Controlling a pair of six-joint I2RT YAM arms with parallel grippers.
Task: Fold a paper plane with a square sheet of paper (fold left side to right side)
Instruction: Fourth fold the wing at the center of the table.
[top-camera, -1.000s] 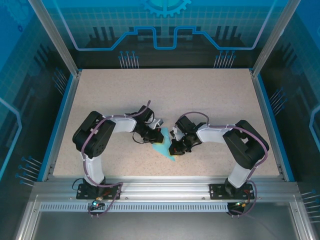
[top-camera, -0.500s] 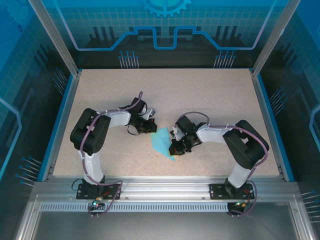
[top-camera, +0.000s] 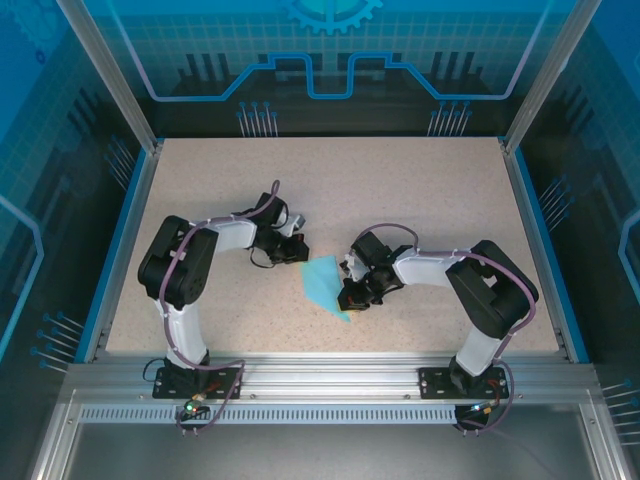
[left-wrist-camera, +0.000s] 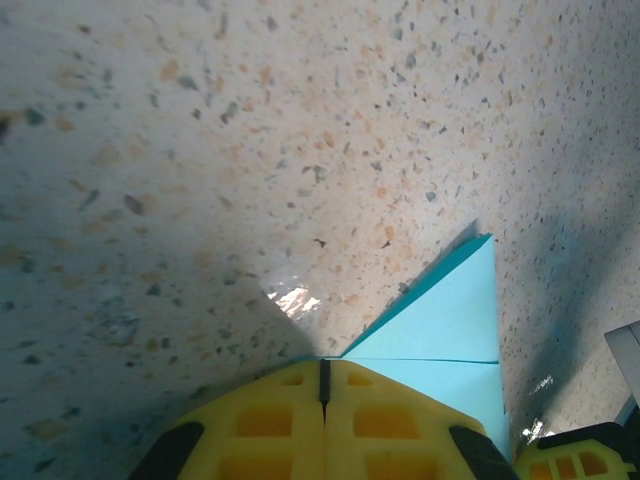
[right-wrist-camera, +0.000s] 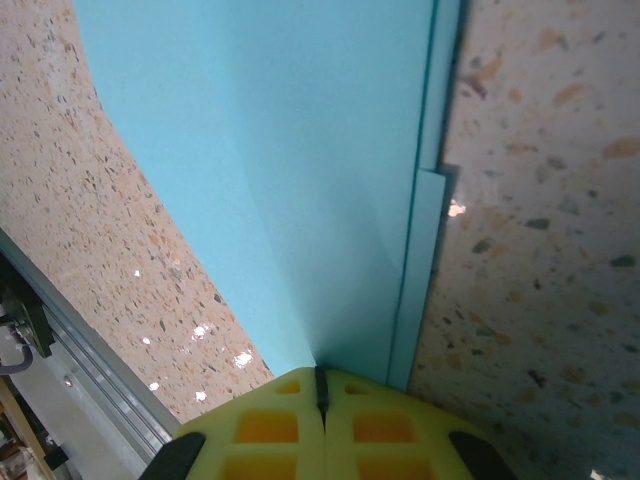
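Plain light-blue paper (top-camera: 322, 283), speckled beige tabletop (top-camera: 420, 190), yellow right tool (right-wrist-camera: 320, 378) with black trim.

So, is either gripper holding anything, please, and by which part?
It cannot be told: the shut right gripper meets the folded light-blue paper near its layered edge, pinching or pressing. The shut left gripper most likely pinches the paper's corner.

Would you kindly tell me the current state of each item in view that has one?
Paper: folded, creased, lying on the table.
Left gripper: shut, at the paper's corner.
Right gripper: shut, tips down on the paper.
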